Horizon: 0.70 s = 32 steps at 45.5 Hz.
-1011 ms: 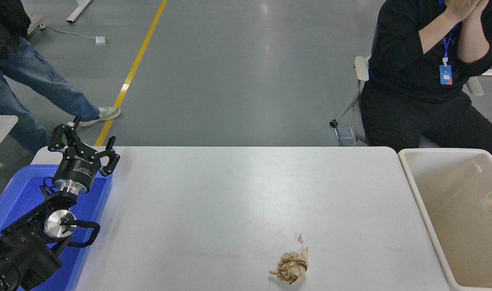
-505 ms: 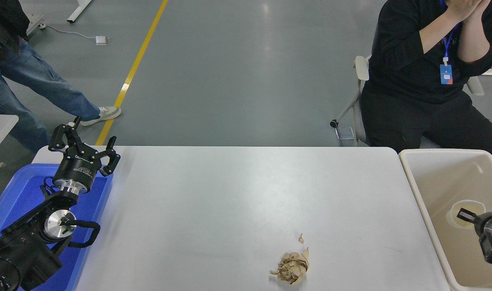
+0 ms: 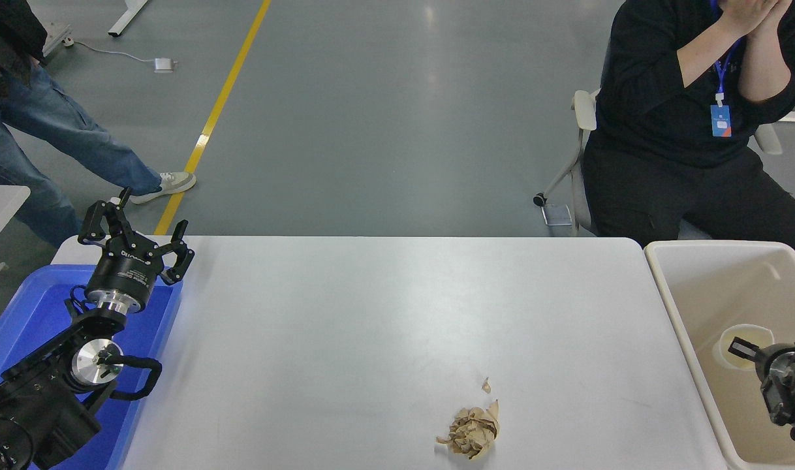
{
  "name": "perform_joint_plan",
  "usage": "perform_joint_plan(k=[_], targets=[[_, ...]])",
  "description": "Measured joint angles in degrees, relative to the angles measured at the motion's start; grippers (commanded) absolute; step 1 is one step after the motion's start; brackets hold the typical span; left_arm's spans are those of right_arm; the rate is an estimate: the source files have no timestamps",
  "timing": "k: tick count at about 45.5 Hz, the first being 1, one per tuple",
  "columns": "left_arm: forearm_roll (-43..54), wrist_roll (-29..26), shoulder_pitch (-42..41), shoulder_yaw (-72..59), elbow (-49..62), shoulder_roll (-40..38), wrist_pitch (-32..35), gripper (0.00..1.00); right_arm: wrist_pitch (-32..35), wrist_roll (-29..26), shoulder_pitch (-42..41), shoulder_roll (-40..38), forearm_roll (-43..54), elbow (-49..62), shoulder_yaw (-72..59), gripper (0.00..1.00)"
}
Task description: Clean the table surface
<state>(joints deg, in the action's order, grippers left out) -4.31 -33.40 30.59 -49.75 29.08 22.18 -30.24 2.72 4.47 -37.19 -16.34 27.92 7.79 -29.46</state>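
Right arm is in view over the beige tub while crumpled paper waits on the worktop.

The right gripper [image 3: 743, 349] still hangs above the beige plastic tub [image 3: 671, 307] near a pale round object [image 3: 737, 334]; whether its jaws are apart I cannot tell. The large white, glossy worktop [image 3: 371, 313] carries a crumpled brown paper wad [image 3: 470, 432] near its front edge, with a small scrap [image 3: 485, 385] just beyond it. The parked left gripper [image 3: 136, 245], jaws spread wide and empty, sits over the blue plastic tub [image 3: 19, 313]. Cleaning likely has this wad left.
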Motion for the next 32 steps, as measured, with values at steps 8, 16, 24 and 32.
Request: perform_joint_plan(k=[8, 16, 24, 32], targets=[[0.0, 0.0, 0.0, 0.0, 0.0, 0.0, 0.0, 1.0, -4.1, 0.0, 0.2, 0.1, -0.2, -0.1, 0.1, 0.84], [0.0, 0.0, 0.0, 0.0, 0.0, 0.0, 0.0, 1.0, -9.1, 0.1, 0.5, 0.4, -0.3, -0.2, 0.2, 0.91], [0.0, 0.0, 0.0, 0.0, 0.0, 0.0, 0.0, 1.0, -12.7, 0.3, 0.5, 0.5, -0.4, -0.3, 0.4, 0.97], [0.0, 0.0, 0.0, 0.0, 0.0, 0.0, 0.0, 1.0, -14.4, 0.3, -2.1, 0.3, -1.3, -0.2, 2.1, 0.98]])
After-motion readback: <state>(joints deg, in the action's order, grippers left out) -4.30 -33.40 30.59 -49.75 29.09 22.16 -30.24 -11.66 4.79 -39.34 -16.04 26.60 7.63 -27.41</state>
